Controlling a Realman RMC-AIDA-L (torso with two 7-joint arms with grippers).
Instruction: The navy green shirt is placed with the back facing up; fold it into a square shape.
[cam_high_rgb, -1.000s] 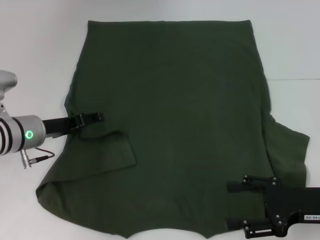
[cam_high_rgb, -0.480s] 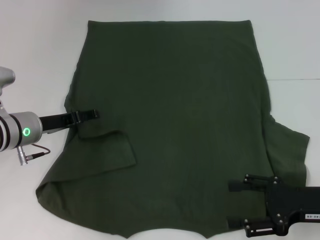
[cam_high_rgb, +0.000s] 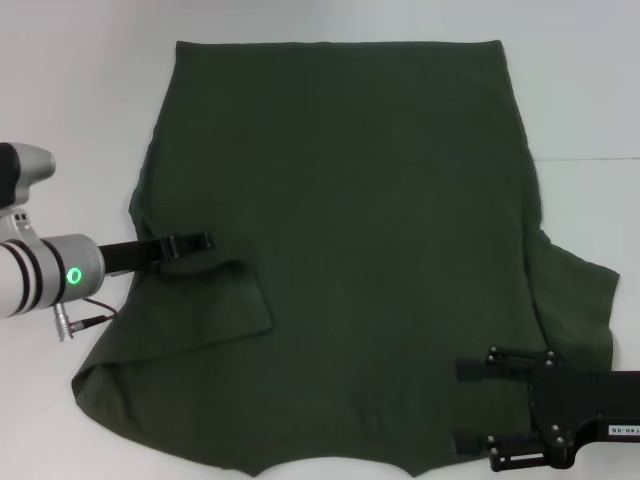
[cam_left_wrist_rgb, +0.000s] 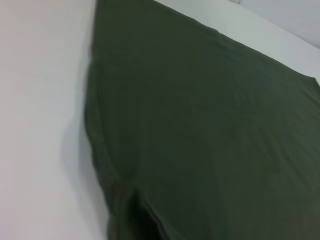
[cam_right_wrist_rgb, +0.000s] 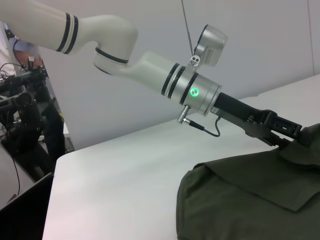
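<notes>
Lying flat on the white table (cam_high_rgb: 80, 90), the navy green shirt (cam_high_rgb: 350, 250) runs hem-far to collar-near, the left gripper (cam_high_rgb: 195, 243) reaching level over its folded sleeve, fingers unreadable, and the right gripper (cam_high_rgb: 470, 405) spread above the near corner.

The head camera looks steeply down on the whole shirt (cam_high_rgb: 340, 250) spread over the white table (cam_high_rgb: 80, 100). The left wrist camera skims close over the cloth's edge (low and oblique), while the right wrist camera looks sideways across the table at the left gripper (cam_right_wrist_rgb: 287, 132), also seen from the head.
</notes>
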